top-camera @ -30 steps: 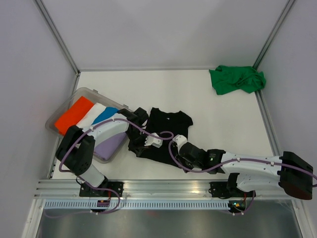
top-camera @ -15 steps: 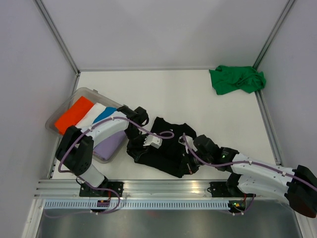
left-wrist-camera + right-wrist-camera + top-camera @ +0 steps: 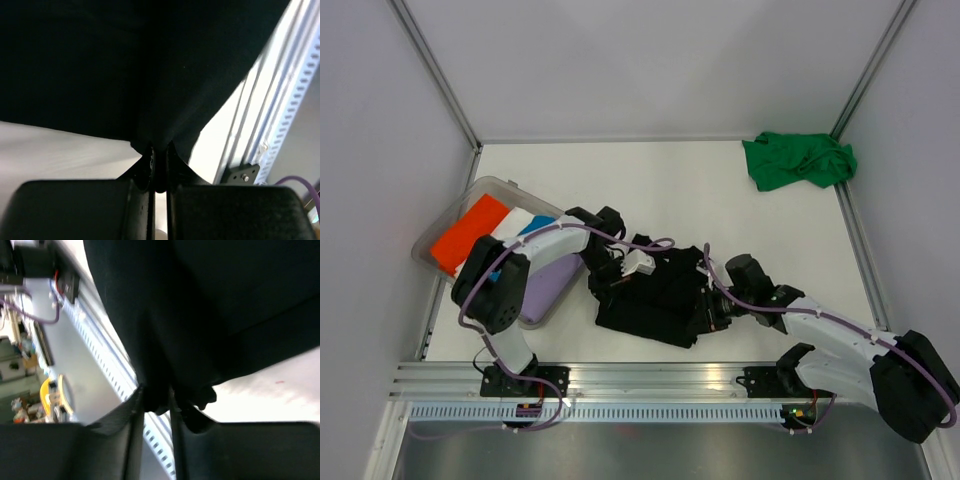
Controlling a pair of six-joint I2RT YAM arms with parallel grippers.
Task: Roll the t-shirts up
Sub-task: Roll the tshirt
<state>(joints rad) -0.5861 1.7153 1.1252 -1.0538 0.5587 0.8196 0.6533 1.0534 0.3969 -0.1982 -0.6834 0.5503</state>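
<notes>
The black t-shirt (image 3: pixel 658 302) lies bunched near the table's front centre. My left gripper (image 3: pixel 604 281) is shut on its left edge, and the left wrist view shows black cloth (image 3: pixel 100 70) pinched between the jaws (image 3: pixel 159 152). My right gripper (image 3: pixel 703 305) is shut on its right edge, with black cloth (image 3: pixel 200 305) caught between the jaws (image 3: pixel 156 400) in the right wrist view. The bright green t-shirt (image 3: pixel 798 160) lies crumpled at the back right corner.
A clear plastic tub (image 3: pixel 438 226) at the left holds rolled orange (image 3: pixel 468 230), white, blue and lilac (image 3: pixel 550 285) shirts. The metal rail (image 3: pixel 650 375) runs along the table's near edge. Grey walls enclose the table.
Both grippers stayed roughly in place with the black t-shirt. The shirt stayed a bunched, folded mass between them.
</notes>
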